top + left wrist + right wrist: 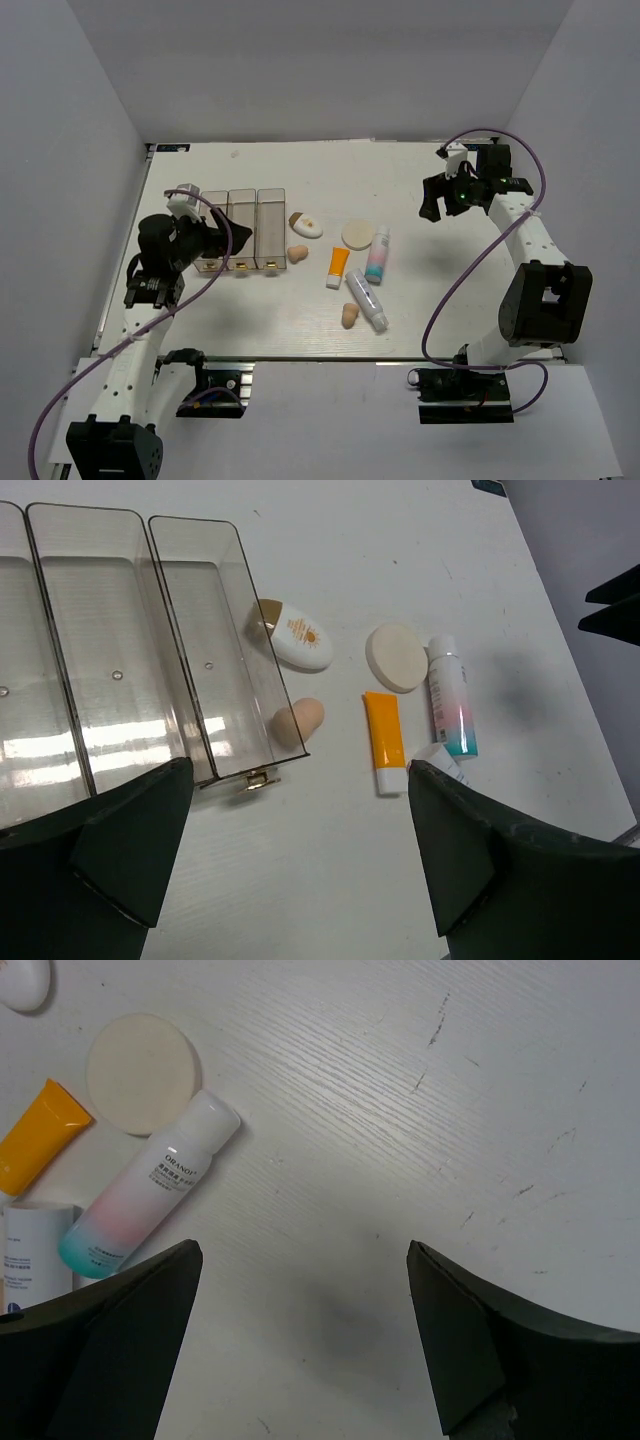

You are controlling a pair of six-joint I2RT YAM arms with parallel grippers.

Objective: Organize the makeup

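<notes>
The makeup lies loose mid-table, right of three clear boxes [242, 230]. A white oval with a brown tip [305, 225], a round cream puff [356, 234], an orange tube [338, 266], a pink-and-teal white tube [377, 254], a second white tube [366, 300] and two beige sponges [298, 254] [350, 316] are there. My left gripper [222, 240] is open and empty, above the boxes' near ends [300, 850]. In its view the sponge [298, 720] touches the right box [200, 540]. My right gripper [432, 207] is open and empty over bare table [300, 1310], right of the pink tube [150, 1200].
The boxes stand side by side, all empty, with small gold latches at their near ends [255, 777]. Grey walls close in the table on the left, back and right. The puff [140, 1072] and orange tube [35, 1145] show in the right wrist view.
</notes>
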